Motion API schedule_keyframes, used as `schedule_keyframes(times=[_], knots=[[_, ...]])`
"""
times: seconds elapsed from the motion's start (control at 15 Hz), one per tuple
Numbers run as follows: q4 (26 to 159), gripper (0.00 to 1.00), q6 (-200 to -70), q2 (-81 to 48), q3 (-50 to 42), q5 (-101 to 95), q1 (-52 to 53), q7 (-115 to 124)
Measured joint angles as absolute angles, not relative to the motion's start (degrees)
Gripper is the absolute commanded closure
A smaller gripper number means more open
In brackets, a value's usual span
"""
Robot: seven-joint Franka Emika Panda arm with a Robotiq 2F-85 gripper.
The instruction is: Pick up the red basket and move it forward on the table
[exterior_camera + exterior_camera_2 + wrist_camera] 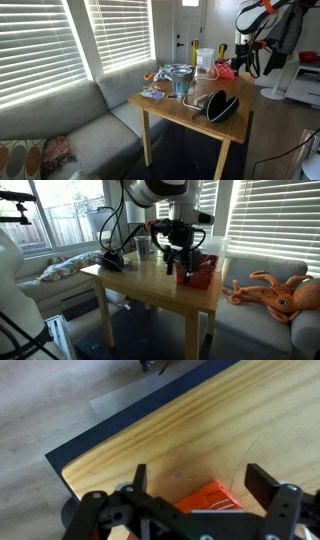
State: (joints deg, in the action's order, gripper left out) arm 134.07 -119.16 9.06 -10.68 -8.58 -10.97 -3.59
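The red basket (205, 275) stands near a corner of the light-brown wooden table (140, 280); it also shows in an exterior view (227, 72). My gripper (181, 268) is open and hangs just above and beside the basket. In the wrist view the two black fingers (200, 478) are spread apart, with a corner of the red basket (208, 498) low between them and the table top (250, 420) beneath. The fingers do not touch the basket.
A clear glass jar (181, 80), a black oval case (222, 105), a white pitcher (204, 60) and a small flat item (152, 94) stand on the table. A grey sofa (80, 130) lies alongside. An orange octopus plush (275, 292) sits on the sofa.
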Motion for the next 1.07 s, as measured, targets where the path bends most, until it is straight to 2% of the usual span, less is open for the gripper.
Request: schedule_keyframes(times=[0.73,1.07], knots=[[133.9,0.00,-119.5,9.1,-10.5,-8.8,-10.9,-3.4],[130.2,0.00,-118.7,10.1,-7.3,-11.5,-9.1,-0.6]])
